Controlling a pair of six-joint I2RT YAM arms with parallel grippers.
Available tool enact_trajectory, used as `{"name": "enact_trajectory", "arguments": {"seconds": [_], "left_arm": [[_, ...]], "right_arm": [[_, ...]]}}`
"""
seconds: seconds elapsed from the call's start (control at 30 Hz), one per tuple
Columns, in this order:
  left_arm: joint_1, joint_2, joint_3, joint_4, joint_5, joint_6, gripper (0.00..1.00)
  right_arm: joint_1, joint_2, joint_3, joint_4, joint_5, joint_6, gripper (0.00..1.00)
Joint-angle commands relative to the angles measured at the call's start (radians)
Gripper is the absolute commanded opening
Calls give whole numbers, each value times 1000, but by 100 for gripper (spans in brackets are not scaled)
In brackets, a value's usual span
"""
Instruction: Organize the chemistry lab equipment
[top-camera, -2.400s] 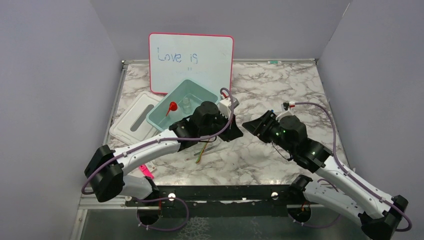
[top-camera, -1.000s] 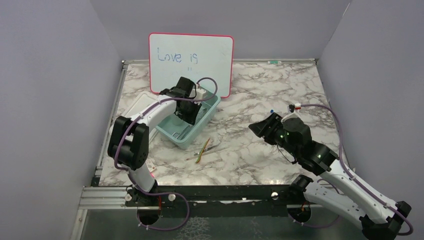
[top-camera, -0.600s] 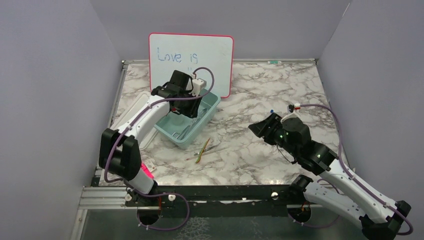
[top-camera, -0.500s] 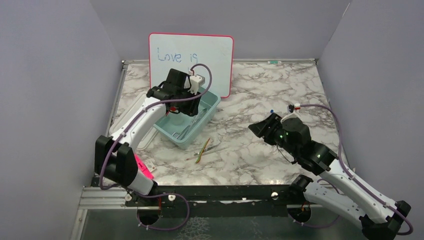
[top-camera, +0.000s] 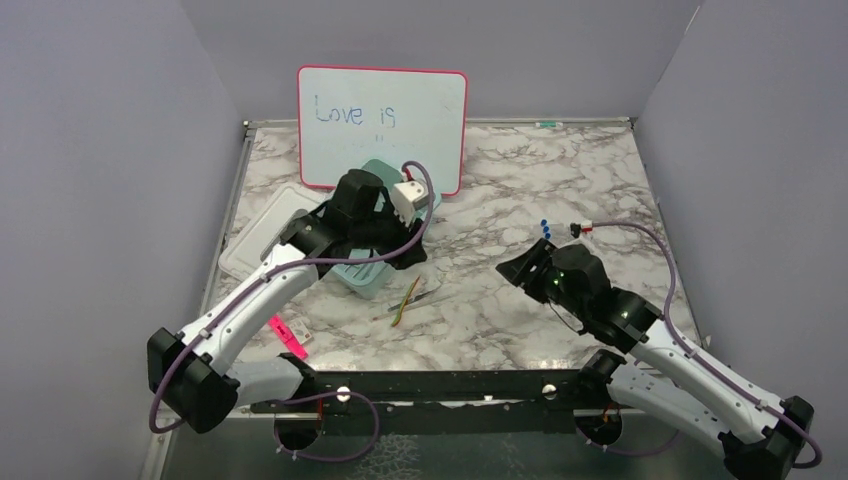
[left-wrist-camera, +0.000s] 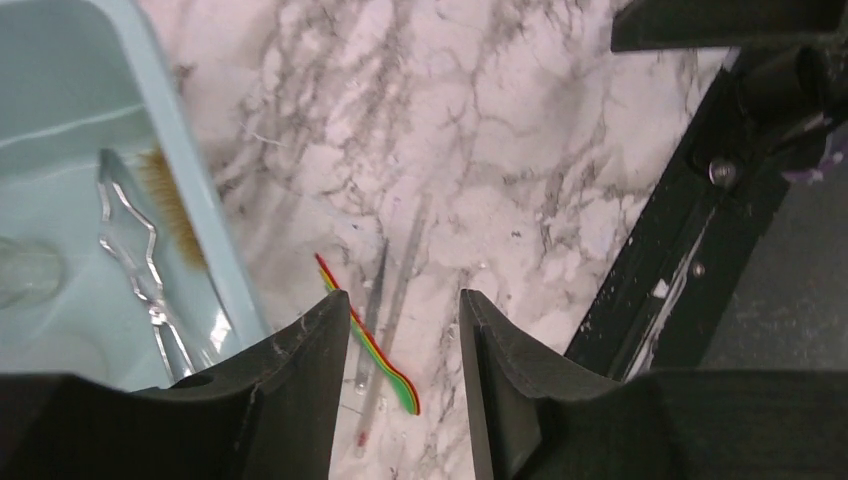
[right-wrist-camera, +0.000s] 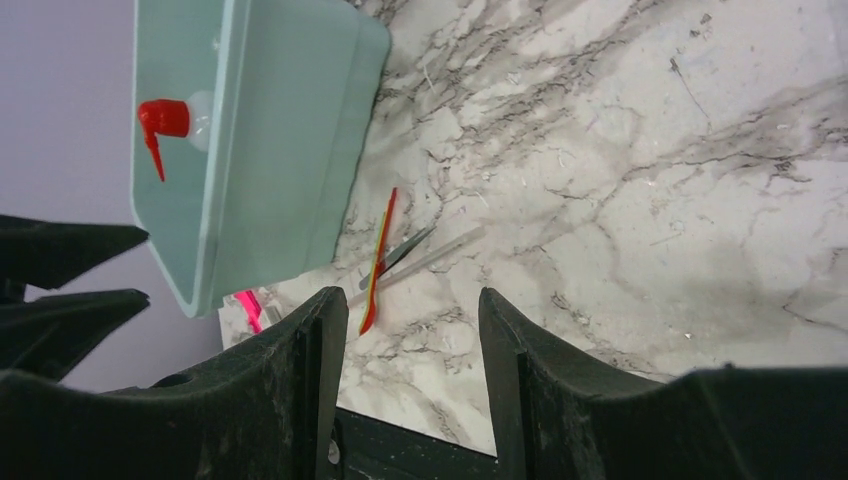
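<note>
A teal bin (left-wrist-camera: 215, 260) holds the metal tongs (left-wrist-camera: 135, 250), the brown brush (left-wrist-camera: 175, 205) and a glass flask (left-wrist-camera: 20, 272). The white squeeze bottle with red nozzle (right-wrist-camera: 170, 118) lies in the bin (right-wrist-camera: 260, 130). Just off the bin's near corner lie a red-yellow-green strip (left-wrist-camera: 375, 350), grey tweezers (left-wrist-camera: 377, 290) and a thin clear rod (left-wrist-camera: 400, 300); they also show in the top view (top-camera: 408, 297). My left gripper (left-wrist-camera: 405, 310) is open and empty above them. My right gripper (right-wrist-camera: 410, 305) is open and empty, right of them. Blue-capped tubes (top-camera: 543, 224) lie behind the right gripper (top-camera: 512, 268).
The pink-framed whiteboard (top-camera: 382, 125) stands at the back. The bin's white lid (top-camera: 255, 238) lies to the bin's left. A pink marker (top-camera: 287, 336) lies near the front left edge. The black front rail (left-wrist-camera: 690, 250) is well clear of the left gripper.
My left arm has swung over the bin and back out to its near corner, over the loose items. My right gripper has shifted slightly nearer, and the blue-capped tubes now show behind it.
</note>
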Motion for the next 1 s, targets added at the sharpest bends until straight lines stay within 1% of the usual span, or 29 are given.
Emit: {"name": "enact_trajectory", "arguments": {"seconds": [0.0,0.1,0.23,0.4,0.53,0.6,0.7,0.97], "left_arm": [[-72,9,-85,30,18,1,45],[-96,36,-115,28,-47,-77,42],[-155,53,-170,31,-199,-196,41],[-217,85,-229,33,-391,-289,40],[-232,130,-263,34,-476,-348,35],[-236,151,-276,45,-495,-376,32],[-241,183,-289,64,-506,-389,29],[-244,239,-330,119,-456,-382,29]], "right_arm": [[-5,-3,-39,-6,4,57,55],[-5,2,-57,-10,3,67,55],[-5,5,-80,-8,-4,78,55],[-5,17,-109,27,-17,92,55],[-4,31,-112,36,-20,93,55],[-5,34,-114,33,-16,93,55],[-5,35,-121,37,-15,93,55],[-5,44,-124,46,-12,91,55]]}}
